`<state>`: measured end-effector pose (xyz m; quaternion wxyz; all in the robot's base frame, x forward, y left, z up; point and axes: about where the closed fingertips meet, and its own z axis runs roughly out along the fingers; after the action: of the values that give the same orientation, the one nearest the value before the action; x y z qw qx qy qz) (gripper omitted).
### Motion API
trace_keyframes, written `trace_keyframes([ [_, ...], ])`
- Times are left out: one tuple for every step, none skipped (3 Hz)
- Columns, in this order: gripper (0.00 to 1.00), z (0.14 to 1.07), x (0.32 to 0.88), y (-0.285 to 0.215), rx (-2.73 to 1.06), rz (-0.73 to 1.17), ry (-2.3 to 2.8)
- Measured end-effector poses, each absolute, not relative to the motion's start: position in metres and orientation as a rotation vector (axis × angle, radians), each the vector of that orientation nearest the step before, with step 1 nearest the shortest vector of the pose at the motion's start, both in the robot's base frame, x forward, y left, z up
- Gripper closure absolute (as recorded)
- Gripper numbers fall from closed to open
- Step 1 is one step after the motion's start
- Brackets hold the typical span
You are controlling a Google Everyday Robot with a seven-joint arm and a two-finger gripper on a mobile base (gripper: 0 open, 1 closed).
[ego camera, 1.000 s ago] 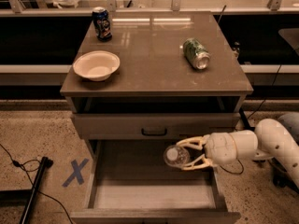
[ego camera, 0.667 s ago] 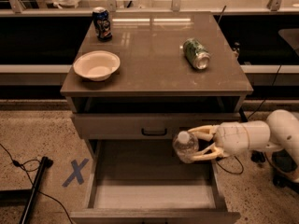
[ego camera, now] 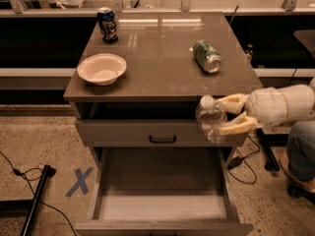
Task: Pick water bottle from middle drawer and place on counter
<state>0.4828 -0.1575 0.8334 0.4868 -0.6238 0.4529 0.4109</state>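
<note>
Change vs approx 1 s ago: the water bottle was low over the open middle drawer, and now it's clear of the drawer box. It is up in front of the right end of the closed upper drawer front, with its cap about level w/ the front edge of the counter. It has also shifted to the right along the way. The gripper comes in from the right side. Its two pale fingers are closed round the bottle, one above and one below in this view, and the bottle stands roughly upright, cap up. The drawer floor is bare now, so the pick part looks done and the lift is well along; what's left is the place. My read is the bottle isn't yet high enough to pass over the counter lip, so it needs more height, then a move inward. On the counter there's a white bowl at front left, a blue can at back left, and a green can lying on its side at right. The front right part near the arm looks free, but the green can is near enough to get nudged, and the bottle may tip if let go at a tilt.
</note>
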Motion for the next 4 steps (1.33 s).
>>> trace_keyframes([
  [1.00,0.882,0.514,-0.168,-1.481,0.999,1.096],
  [1.00,0.898,0.526,-0.178,-1.449,0.949,1.090],
  [1.00,0.901,0.526,-0.177,-1.442,0.954,1.092],
  [1.00,0.921,0.524,-0.165,-1.394,0.993,1.101],
])
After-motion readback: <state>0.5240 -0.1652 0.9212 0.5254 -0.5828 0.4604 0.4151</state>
